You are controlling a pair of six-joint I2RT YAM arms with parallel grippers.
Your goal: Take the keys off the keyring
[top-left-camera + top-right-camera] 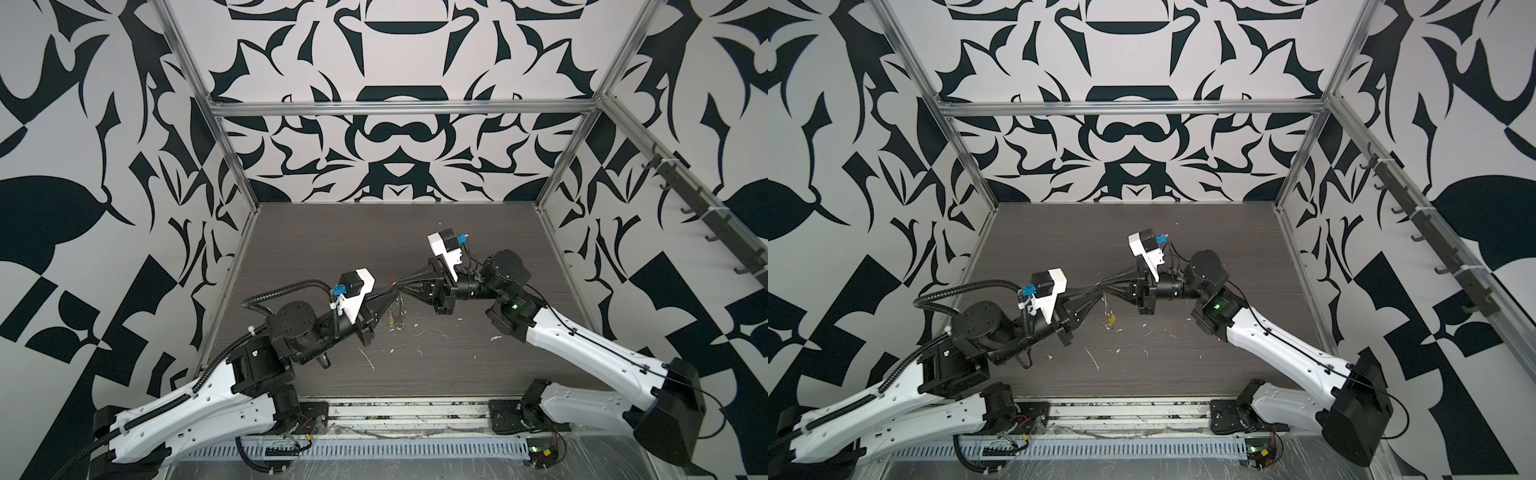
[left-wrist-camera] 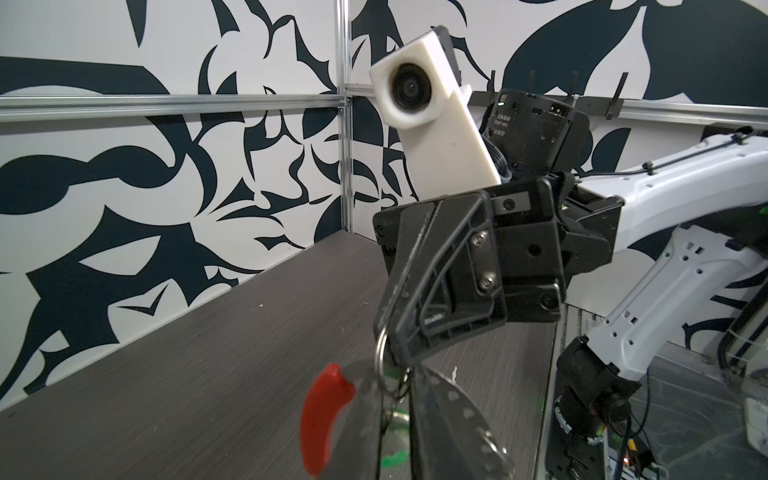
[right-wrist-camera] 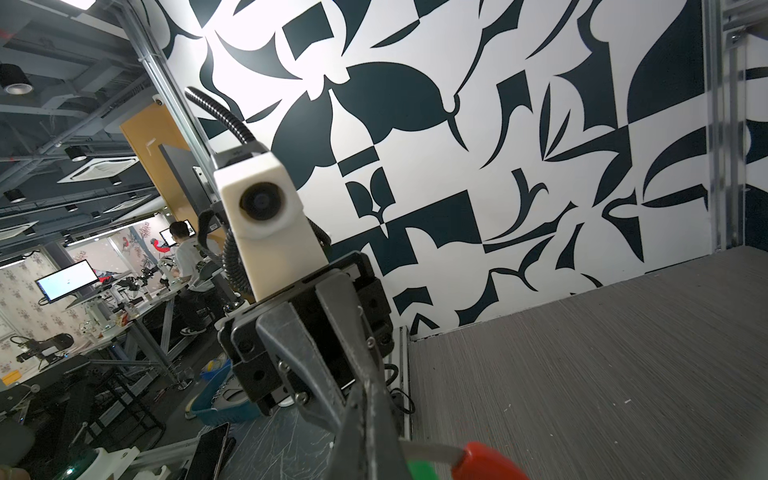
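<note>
The right tool (image 2: pixel 390 343) is clenching the keyring (image 2: pixel 325 419) mid-air, tip to tip with the left tool (image 3: pixel 359 390), whose grip I cannot tell, keys (image 1: pixel 1111 319) dangling straight below.

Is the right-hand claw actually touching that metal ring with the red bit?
Touching. The left wrist view shows the keyring with its silver wire pinched between the shut fingertips of the right gripper, with no gap.
</note>
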